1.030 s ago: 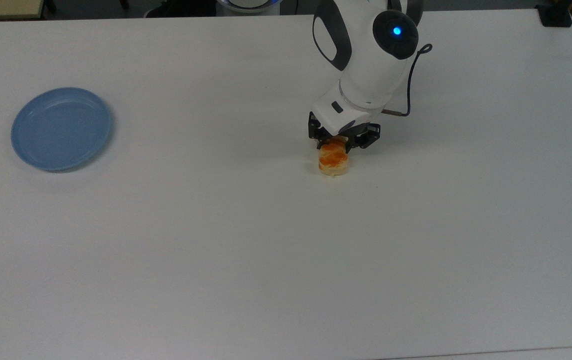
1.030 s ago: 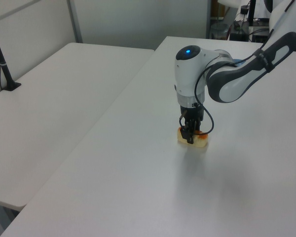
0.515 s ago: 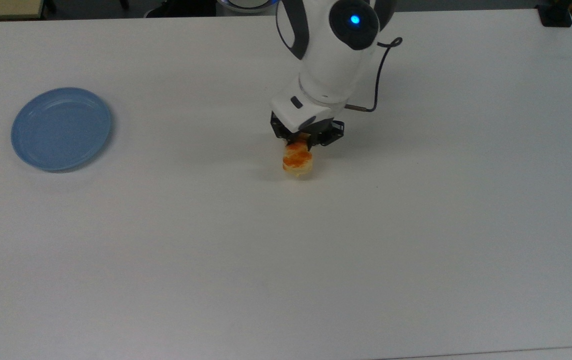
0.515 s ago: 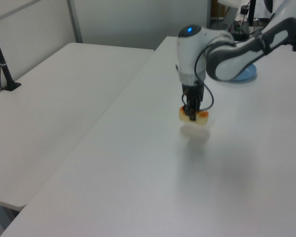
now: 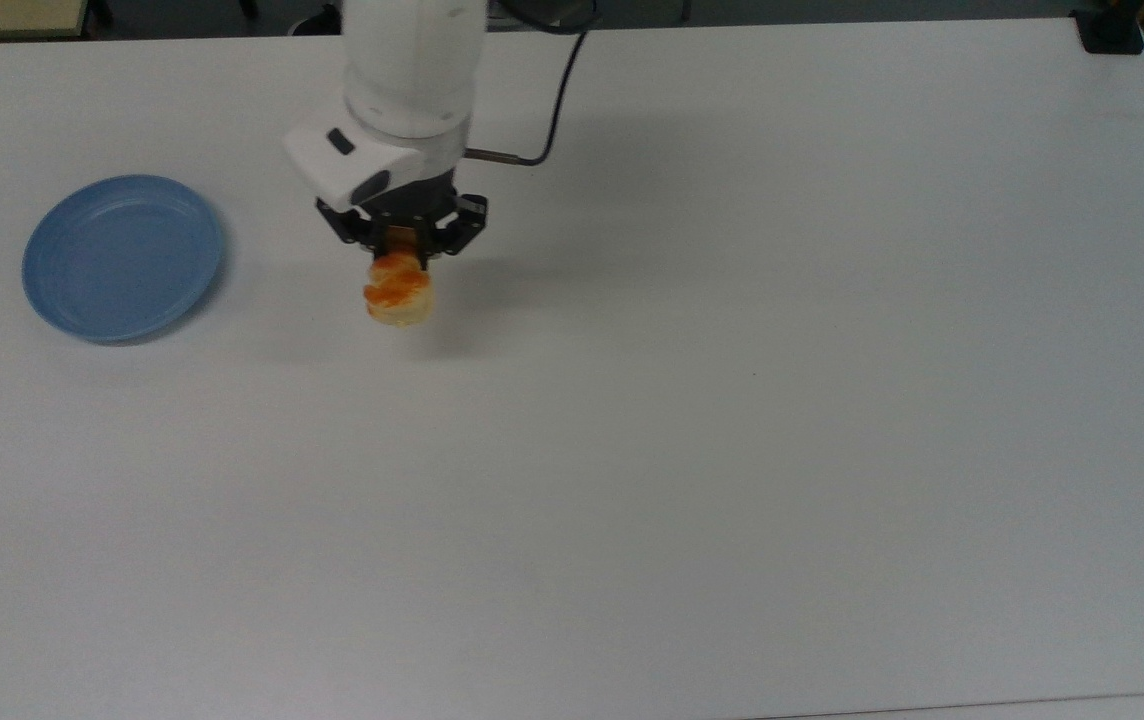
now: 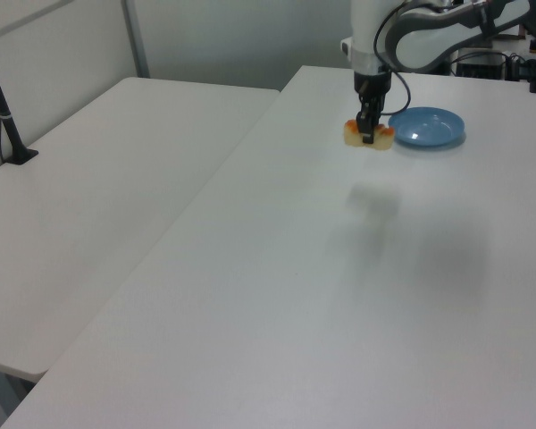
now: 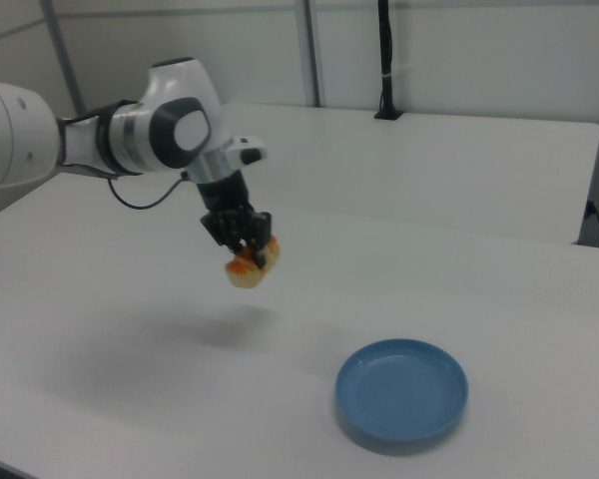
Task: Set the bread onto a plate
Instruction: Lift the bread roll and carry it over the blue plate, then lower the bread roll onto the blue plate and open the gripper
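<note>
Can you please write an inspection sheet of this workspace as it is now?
Surface: white table, plain, nothing spilled.
Job's things: bread held above the table, its shadow below it in the right view; light-blue plate empty, towards the top view's left of the bread.
Clutter: nothing seen.
Grippers: tool shut on the bread, apart from the plate.
Cables: black cable loops from the wrist.
Surroundings: second white table alongside; black post at the far edge in the right view.

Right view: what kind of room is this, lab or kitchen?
Likely a robotics lab: bare white tables, a robot arm whose gripper carries toy-like bread in the air, and one blue plate as a prop.
</note>
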Tool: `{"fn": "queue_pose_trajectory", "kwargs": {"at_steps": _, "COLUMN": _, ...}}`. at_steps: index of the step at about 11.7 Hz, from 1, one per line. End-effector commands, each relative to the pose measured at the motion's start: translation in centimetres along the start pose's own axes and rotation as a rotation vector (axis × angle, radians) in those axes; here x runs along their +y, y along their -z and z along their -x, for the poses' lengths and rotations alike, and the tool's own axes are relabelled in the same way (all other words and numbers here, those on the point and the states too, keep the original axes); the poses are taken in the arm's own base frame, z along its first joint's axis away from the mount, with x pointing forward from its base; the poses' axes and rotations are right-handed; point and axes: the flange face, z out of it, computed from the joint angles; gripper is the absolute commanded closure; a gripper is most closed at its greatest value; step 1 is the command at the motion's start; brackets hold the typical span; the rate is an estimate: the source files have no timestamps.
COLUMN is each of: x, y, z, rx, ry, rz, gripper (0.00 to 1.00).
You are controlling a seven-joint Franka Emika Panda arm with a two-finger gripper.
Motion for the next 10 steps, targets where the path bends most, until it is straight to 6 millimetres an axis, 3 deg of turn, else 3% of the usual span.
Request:
{"fn": "queue_pose_trajectory", "kwargs": {"at_steps": 1, "x": 8.1, "y": -1.6, "z": 1.7, "rx": -0.046, "ry": 0.004, "rz": 0.007, "gripper": 0.62}}
{"fn": "queue_pose_trajectory", "kwargs": {"at_steps": 3, "x": 14.1, "y": -3.3, "z": 3.2, "rx": -0.081, "ry": 0.03, "rz": 0.025, "gripper": 0.62}}
{"fn": "queue_pose_trajectory", "kwargs": {"at_steps": 5, "x": 18.4, "y": -5.4, "z": 4.5, "rx": -0.11, "ry": 0.006, "rz": 0.029, "gripper": 0.62}}
{"fn": "queue_pose_trajectory", "kwargs": {"at_steps": 9, "x": 24.3, "y": -7.6, "z": 7.1, "rx": -0.131, "ry": 0.004, "rz": 0.04, "gripper": 0.62}}
{"fn": "queue_pose_trajectory", "kwargs": {"at_steps": 10, "x": 25.3, "y": -9.3, "z": 7.2, "rx": -0.112, "ry": -0.011, "rz": 0.049, "gripper": 0.62}}
